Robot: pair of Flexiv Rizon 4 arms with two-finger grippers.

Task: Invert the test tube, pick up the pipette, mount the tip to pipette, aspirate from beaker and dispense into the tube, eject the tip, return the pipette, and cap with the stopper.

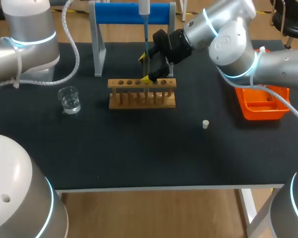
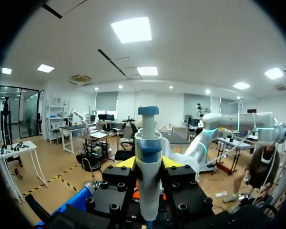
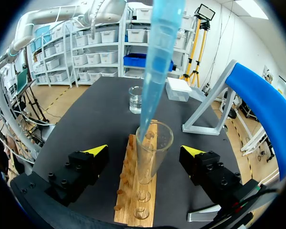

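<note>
Blue plastic tip (image 3: 157, 71) on the pipette (image 2: 148, 124) stands with its point just inside the mouth of the glass tube (image 3: 151, 157), which sits upright in the wooden rack (image 1: 141, 94) near the middle of the table. Left gripper (image 2: 148, 163) holds the pipette by its barrel, fingers closed against it from both sides, tip pointing down. Right gripper (image 3: 144, 151) straddles the tube with jaws wide; neither yellow tip touches the glass. Judged stage: dispensing into the tube; whether liquid is in the tip or the tube cannot be told. Risks noted: the tip lies close to the tube's rim, so a sideways drift of the left arm could press it on the glass, tilting the tube in its hole or loosening the tip. With the right jaws unclosed, only the rack steadies the tube. The right fingers sit close to the rack, and a careless withdrawal could catch it. Surface: a flat, matt black cover (image 1: 139, 153). On it stand a beaker (image 1: 69, 99) of clear liquid well to the rack's left, a small white stopper (image 1: 205, 124) loose to the right, where a sweeping arm could knock it, an orange tray (image 1: 260, 106) at the right edge, and a blue-topped stand (image 1: 134, 14) behind the rack.
</note>
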